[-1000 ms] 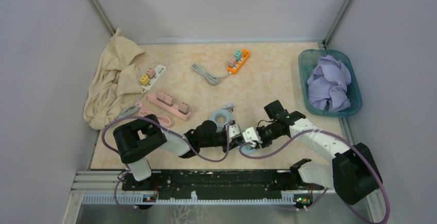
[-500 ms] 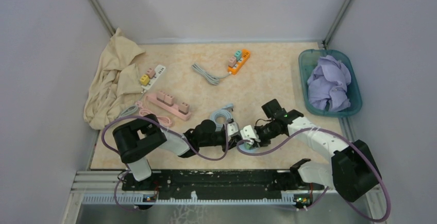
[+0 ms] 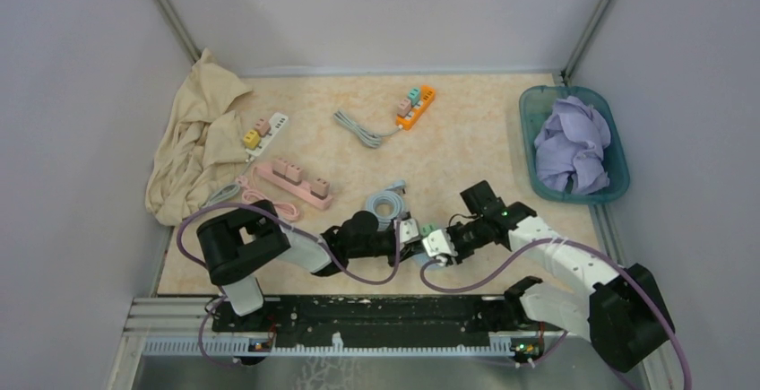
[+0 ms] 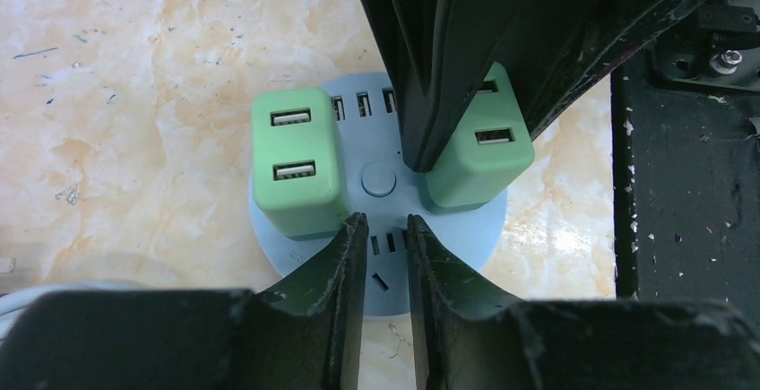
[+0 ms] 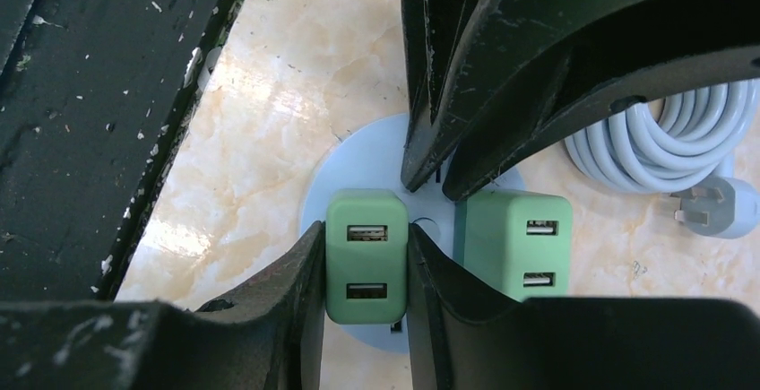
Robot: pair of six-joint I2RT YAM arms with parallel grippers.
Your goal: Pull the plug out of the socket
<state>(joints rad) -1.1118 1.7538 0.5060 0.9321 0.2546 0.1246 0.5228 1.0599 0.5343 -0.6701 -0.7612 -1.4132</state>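
Observation:
A round blue socket lies on the table with two green USB plugs in it. My right gripper is shut on one green plug, a finger on each side. The other green plug stands free beside it. My left gripper has its jaws almost closed on nothing, tips resting on the socket's face between the plugs. In the top view both grippers meet near the front middle: left gripper, right gripper. The socket is mostly hidden there.
The socket's coiled grey cable lies just behind it. Farther back lie a pink power strip, a white one and an orange one. A beige cloth is at the left. A teal basket is at the right.
My right forearm has swung nearer the front edge while its gripper stays at the socket. The left arm has hardly moved.

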